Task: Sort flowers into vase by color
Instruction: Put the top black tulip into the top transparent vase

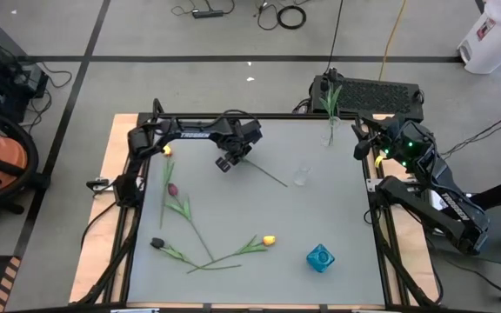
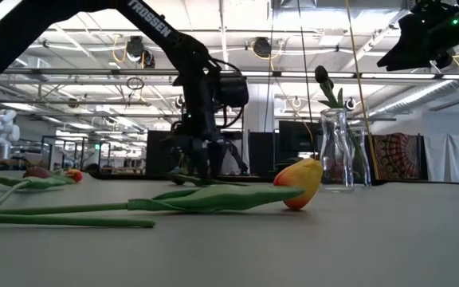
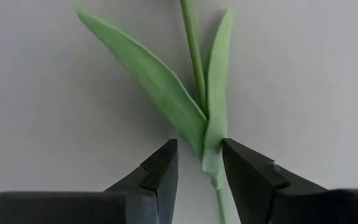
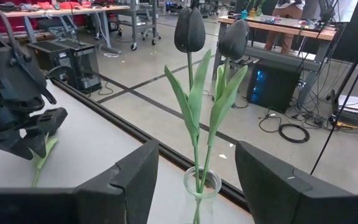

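Loose artificial tulips with thin green stems (image 1: 185, 222) lie scattered across the grey table's (image 1: 337, 209) left half, awaiting sorting by colour. At centre, the left gripper (image 3: 197, 171) reaches down over one stem (image 3: 194, 56), its fingers parted and bracketing the leaf base, seemingly ready to pinch. At right, the right gripper (image 4: 194, 171) hovers open and empty to the right of the clear glass vase (image 4: 201, 186) holding two dark purple-black tulips (image 4: 189, 28).

Even, bright overhead light falls on the table (image 1: 320, 209), casting only faint shadows. Ceiling lamps (image 2: 138, 49) glare at table height, where the near tulip (image 2: 297, 183) blurs softly.
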Controlling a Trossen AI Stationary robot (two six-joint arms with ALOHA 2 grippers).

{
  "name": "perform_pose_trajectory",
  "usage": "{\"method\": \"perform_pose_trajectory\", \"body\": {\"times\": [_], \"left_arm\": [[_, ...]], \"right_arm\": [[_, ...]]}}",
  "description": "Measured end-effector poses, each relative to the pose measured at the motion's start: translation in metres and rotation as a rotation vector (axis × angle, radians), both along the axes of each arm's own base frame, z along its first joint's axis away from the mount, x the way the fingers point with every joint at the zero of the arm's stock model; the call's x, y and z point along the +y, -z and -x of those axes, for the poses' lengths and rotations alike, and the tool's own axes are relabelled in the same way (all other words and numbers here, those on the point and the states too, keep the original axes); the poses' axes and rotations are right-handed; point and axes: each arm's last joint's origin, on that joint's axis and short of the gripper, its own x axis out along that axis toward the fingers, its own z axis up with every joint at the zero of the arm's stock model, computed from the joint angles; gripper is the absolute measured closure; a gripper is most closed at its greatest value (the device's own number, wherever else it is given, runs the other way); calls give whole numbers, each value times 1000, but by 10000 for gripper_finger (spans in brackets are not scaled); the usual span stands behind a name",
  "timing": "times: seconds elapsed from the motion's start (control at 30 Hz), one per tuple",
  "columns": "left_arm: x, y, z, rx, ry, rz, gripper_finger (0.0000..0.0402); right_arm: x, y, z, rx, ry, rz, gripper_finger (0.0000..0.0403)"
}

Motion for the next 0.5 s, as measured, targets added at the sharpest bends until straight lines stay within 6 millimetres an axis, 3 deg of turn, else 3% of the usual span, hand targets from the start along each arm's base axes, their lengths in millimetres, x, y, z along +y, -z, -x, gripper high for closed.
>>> {"method": "perform_pose_trajectory", "body": {"times": [0.5], "left_arm": [[10,6,1,-2,-22,-6,269]], "right_arm": [[0,0,0,0,0,0,197]]}}
